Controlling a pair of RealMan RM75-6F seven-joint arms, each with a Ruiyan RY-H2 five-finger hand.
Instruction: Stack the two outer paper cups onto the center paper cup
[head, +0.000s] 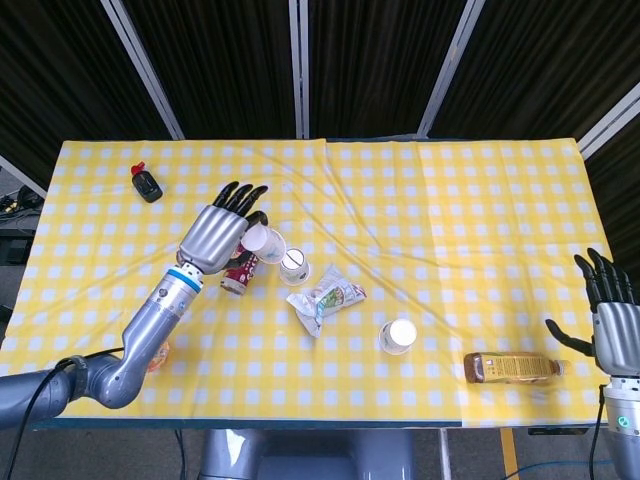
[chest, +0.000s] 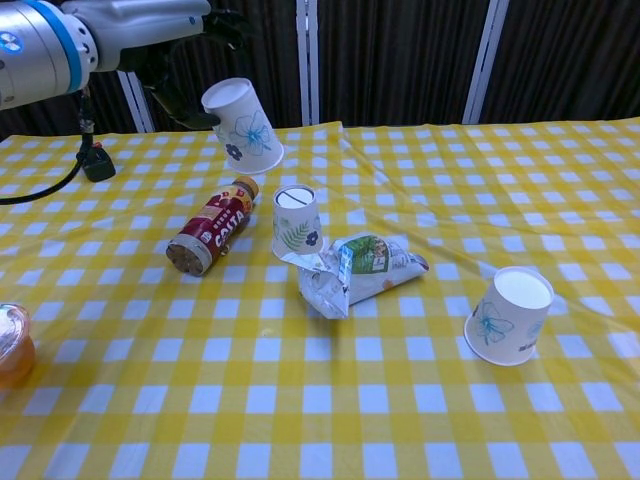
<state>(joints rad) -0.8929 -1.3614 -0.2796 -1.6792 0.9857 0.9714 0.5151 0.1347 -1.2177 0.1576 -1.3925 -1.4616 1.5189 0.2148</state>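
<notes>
My left hand (head: 222, 234) (chest: 185, 60) holds an upside-down paper cup (head: 262, 242) (chest: 243, 126) in the air, tilted, just up and to the left of the center paper cup (head: 294, 266) (chest: 296, 222). That center cup stands upside down on the yellow checked cloth. A third upside-down cup (head: 398, 336) (chest: 509, 315) stands alone toward the front right. My right hand (head: 612, 323) hangs beyond the table's right front corner, fingers spread and holding nothing.
A dark drink bottle (head: 240, 273) (chest: 211, 226) lies left of the center cup, partly under my left hand. A crumpled snack bag (head: 323, 296) (chest: 354, 269) lies against that cup's front right. An amber bottle (head: 511, 368), an orange jelly cup (chest: 12, 343) and a small black bottle (head: 146, 183) lie further out.
</notes>
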